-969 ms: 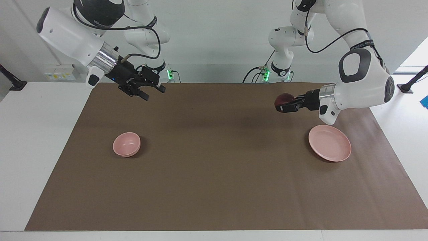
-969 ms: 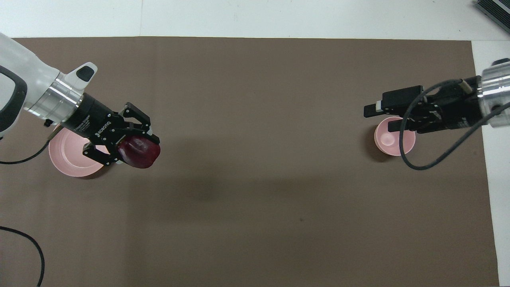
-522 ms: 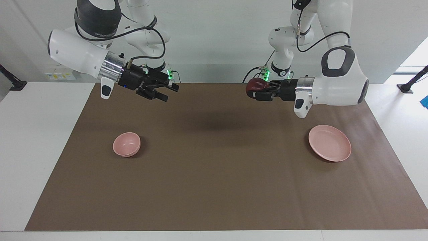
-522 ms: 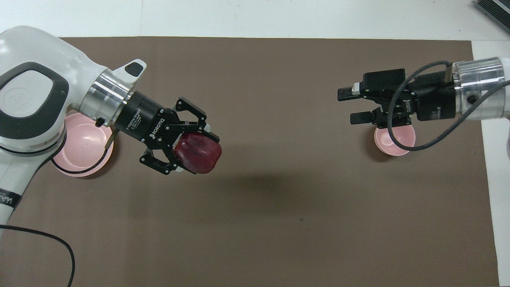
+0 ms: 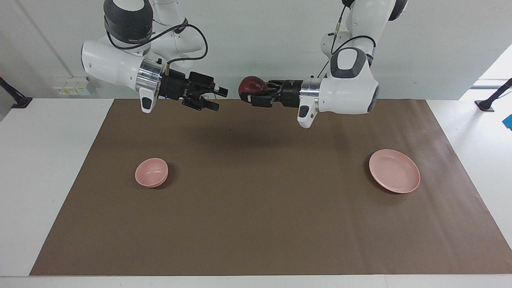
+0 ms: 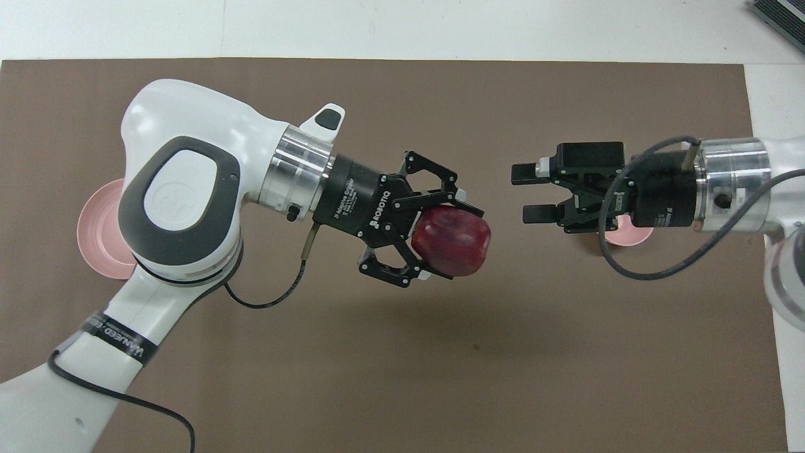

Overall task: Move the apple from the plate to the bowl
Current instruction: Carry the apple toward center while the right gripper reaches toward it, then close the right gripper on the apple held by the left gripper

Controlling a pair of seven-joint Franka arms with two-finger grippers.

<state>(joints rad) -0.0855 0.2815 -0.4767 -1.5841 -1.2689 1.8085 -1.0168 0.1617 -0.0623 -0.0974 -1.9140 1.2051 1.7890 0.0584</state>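
My left gripper [image 5: 251,93] is shut on the dark red apple [image 5: 249,85] and holds it high over the middle of the brown mat; the apple also shows in the overhead view [image 6: 453,242] between the left gripper's fingers [image 6: 454,243]. My right gripper [image 5: 220,100] is open and empty, in the air facing the apple with a small gap between them; it also shows from above [image 6: 522,194]. The pale pink plate [image 5: 394,176] lies empty toward the left arm's end, partly hidden by the left arm from above [image 6: 100,233]. The small pink bowl [image 5: 151,172] stands empty toward the right arm's end, mostly covered by the right gripper from above [image 6: 632,238].
A brown mat [image 5: 256,224] covers most of the white table [image 5: 48,168]. Cables hang from both wrists. A dark device corner [image 6: 780,16] lies at the table's edge farthest from the robots.
My left gripper has carried the apple up and away from the plate to over the mat's middle. My right gripper has moved from over the bowl toward the middle, staying open.
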